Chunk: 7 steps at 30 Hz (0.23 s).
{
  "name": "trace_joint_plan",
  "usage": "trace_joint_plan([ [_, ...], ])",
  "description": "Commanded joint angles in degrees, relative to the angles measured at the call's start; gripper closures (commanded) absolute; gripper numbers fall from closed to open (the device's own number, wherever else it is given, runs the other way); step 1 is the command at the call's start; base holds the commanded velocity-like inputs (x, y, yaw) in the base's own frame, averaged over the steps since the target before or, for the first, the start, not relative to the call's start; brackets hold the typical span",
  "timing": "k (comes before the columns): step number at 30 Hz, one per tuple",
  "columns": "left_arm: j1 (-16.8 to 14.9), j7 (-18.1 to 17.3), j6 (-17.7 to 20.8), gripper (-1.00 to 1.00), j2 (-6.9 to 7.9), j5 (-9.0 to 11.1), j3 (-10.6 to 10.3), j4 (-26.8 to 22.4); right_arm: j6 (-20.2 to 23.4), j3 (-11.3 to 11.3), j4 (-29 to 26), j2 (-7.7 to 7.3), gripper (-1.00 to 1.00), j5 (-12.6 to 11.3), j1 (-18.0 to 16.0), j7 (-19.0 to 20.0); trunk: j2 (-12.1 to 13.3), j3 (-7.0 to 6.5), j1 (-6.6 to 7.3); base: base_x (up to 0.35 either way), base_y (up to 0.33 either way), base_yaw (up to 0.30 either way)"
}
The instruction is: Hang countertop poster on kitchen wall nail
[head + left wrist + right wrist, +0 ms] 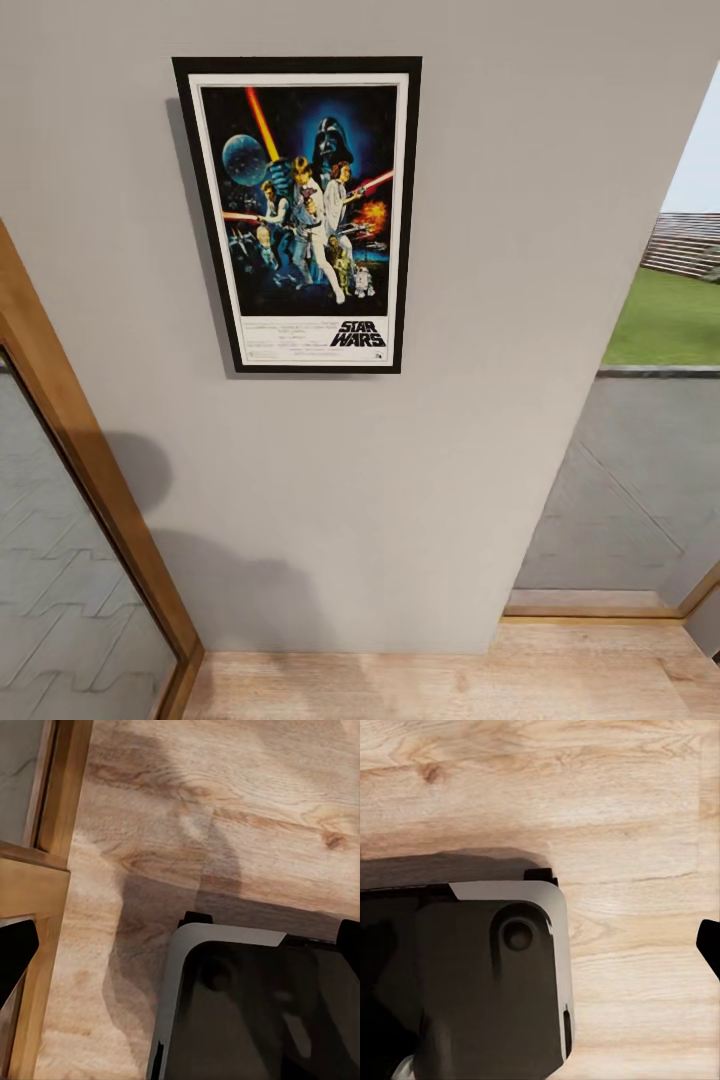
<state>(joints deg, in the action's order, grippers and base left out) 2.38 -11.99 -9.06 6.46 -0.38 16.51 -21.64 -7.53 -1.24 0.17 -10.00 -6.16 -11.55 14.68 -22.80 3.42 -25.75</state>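
Poster point(297, 214) flat on grey wall point(480, 300), upright, long axis vertical, hanging free of my arms. Wrist cameras face wood floor point(622, 795). Jaw state: cannot tell. Task looks complete.

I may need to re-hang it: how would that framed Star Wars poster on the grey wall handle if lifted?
The poster has a black frame, so it is probably stiff. It looks thin and flat, so likely light. It seems to hang against the wall, so a push might swing it.
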Motion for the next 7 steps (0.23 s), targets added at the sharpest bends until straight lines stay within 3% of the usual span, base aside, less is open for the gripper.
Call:
trace_joint_plan([
  [1,-0.01,-0.49,0.01,-1.00,-0.04,-0.02,0.44,-0.07,-0.11,-0.08,0.09,-0.02,-1.00,-0.60,-0.05,0.37,-0.11,0.11,-0.04,0.000,0.000,0.000],
  [7,-0.01,-0.49,0.01,-1.00,-0.04,-0.05,0.39,-0.07,-0.11,-0.08,0.09,-0.02,-1.00,-0.60,-0.05,0.35,-0.11,0.11,-0.04,0.000,0.000,0.000],
])
